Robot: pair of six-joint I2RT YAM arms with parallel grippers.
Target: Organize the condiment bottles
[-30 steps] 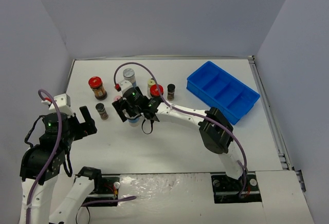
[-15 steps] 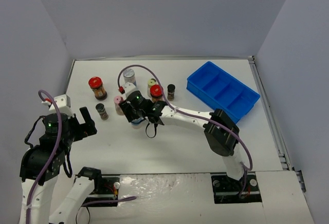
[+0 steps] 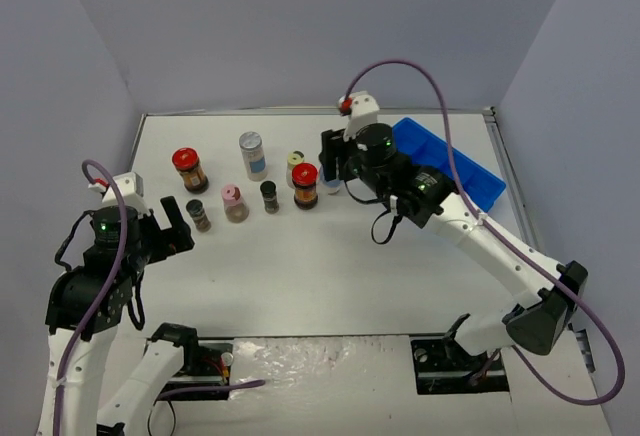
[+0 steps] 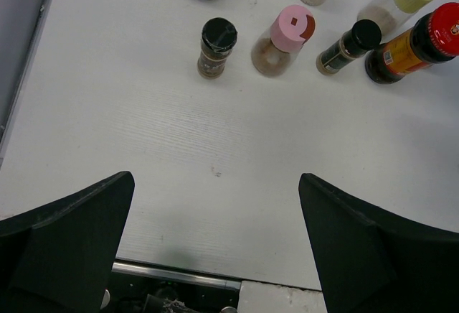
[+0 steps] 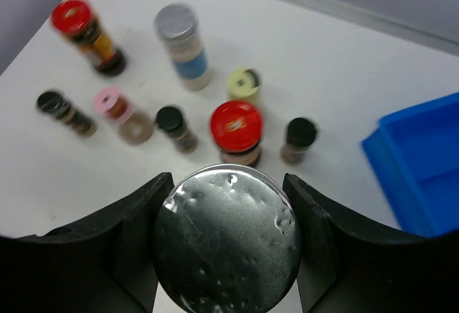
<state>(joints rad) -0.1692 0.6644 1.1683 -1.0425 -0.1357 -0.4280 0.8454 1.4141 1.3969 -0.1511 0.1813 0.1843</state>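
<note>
A grey-capped jar [image 5: 228,237] is clamped between the fingers of the right gripper [image 3: 334,168], at the far middle of the table [image 3: 330,276], between a red-lidded jar [image 3: 305,185] and the blue tray [image 3: 478,182]. The left gripper [image 4: 215,178] is held with its fingers wide apart and nothing between them, at the near left. Just beyond it, a pink-lidded jar [image 4: 283,34] and two dark-capped jars [image 4: 215,46] are seen upright.
</note>
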